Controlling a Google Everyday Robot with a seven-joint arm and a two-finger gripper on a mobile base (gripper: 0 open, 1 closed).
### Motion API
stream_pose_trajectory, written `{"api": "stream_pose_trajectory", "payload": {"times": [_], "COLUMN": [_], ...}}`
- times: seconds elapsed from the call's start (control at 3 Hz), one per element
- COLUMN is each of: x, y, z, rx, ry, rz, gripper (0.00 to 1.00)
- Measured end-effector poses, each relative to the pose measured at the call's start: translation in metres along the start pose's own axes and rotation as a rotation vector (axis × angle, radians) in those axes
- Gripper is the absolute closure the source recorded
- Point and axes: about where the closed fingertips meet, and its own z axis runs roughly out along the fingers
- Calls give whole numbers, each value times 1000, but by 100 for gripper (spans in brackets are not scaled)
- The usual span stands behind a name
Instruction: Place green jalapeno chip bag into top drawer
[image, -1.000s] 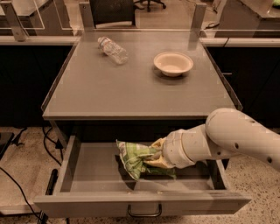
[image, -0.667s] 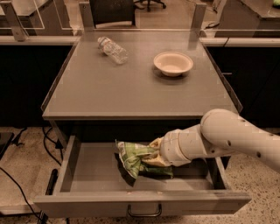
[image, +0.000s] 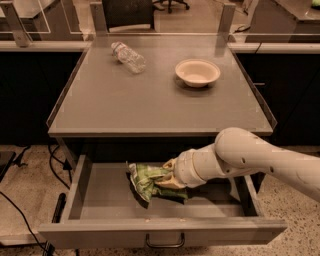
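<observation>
The green jalapeno chip bag (image: 149, 181) lies inside the open top drawer (image: 100, 234), under the counter's (image: 150, 100) front edge. The hand (image: 169, 176) touches it, though I cannot tell its grip; release remains.

Dim, warm; claw (image: 169, 176) in shadowed drawer (image: 102, 199).

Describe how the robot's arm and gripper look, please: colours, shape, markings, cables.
The arm is a smooth, white, rounded tube with a few small dark dots and ring-like seams near its wrist end. The gripper, inside the top drawer at the green jalapeno chip bag, looks pale yellowish-tan. No loose cables show on the arm.
</observation>
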Motion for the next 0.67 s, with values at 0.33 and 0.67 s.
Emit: {"api": "stream_pose_trajectory", "payload": {"times": [0.33, 0.67], "x": [3, 3], "y": [-1, -1], "z": [22, 22], "rx": [-24, -26], "ry": [-13, -14], "rz": [5, 6], "gripper": [100, 81]}}
